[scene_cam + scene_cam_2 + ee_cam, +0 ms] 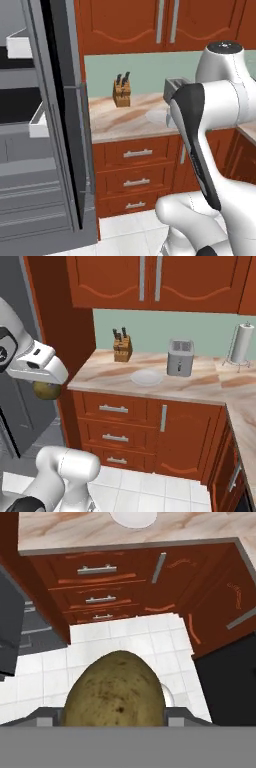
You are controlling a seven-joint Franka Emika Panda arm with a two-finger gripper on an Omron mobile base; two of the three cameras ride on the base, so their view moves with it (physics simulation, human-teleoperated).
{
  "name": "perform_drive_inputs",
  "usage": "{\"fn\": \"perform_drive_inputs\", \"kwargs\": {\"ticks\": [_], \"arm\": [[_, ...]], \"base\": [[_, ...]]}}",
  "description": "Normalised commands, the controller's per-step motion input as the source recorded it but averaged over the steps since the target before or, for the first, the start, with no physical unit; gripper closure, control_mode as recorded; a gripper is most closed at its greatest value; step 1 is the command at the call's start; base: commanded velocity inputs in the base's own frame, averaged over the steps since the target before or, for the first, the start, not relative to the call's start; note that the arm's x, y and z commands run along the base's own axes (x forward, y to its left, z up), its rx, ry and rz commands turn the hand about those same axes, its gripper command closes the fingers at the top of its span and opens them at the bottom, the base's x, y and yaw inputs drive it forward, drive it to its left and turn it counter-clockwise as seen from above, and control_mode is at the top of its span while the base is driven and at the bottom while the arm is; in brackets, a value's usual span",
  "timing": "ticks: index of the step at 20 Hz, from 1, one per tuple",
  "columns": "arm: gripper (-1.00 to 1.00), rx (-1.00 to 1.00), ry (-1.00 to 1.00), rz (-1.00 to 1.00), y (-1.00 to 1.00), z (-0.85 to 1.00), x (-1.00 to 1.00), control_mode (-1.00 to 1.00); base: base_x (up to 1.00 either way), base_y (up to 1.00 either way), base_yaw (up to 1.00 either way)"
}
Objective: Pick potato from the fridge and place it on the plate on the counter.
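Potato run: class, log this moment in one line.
claw: shut on potato | potato: out of fridge, above floor | plate: bare, on counter

No text, label, brand, number or sign can be read in any of the views.
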Motion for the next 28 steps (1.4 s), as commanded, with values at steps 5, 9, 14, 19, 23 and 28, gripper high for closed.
{"fn": "perform_drive_inputs", "kwargs": {"ticks": [5, 9, 14, 19, 23, 28], "arm": [[1.00, 0.00, 0.00, 0.00, 0.00, 0.00, 0.00, 1.00], [1.00, 0.00, 0.00, 0.00, 0.00, 0.00, 0.00, 1.00], [1.00, 0.00, 0.00, 0.00, 0.00, 0.00, 0.00, 1.00], [1.00, 0.00, 0.00, 0.00, 0.00, 0.00, 0.00, 1.00], [1.00, 0.00, 0.00, 0.00, 0.00, 0.00, 0.00, 1.00], [1.00, 0.00, 0.00, 0.00, 0.00, 0.00, 0.00, 1.00]], "base": [[0.35, -0.66, -0.04], [0.94, -0.53, -0.02], [1.00, -0.06, 0.00], [0.76, 0.00, 0.01], [0.34, 0.00, 0.03], [0.21, 0.00, 0.01]]}}
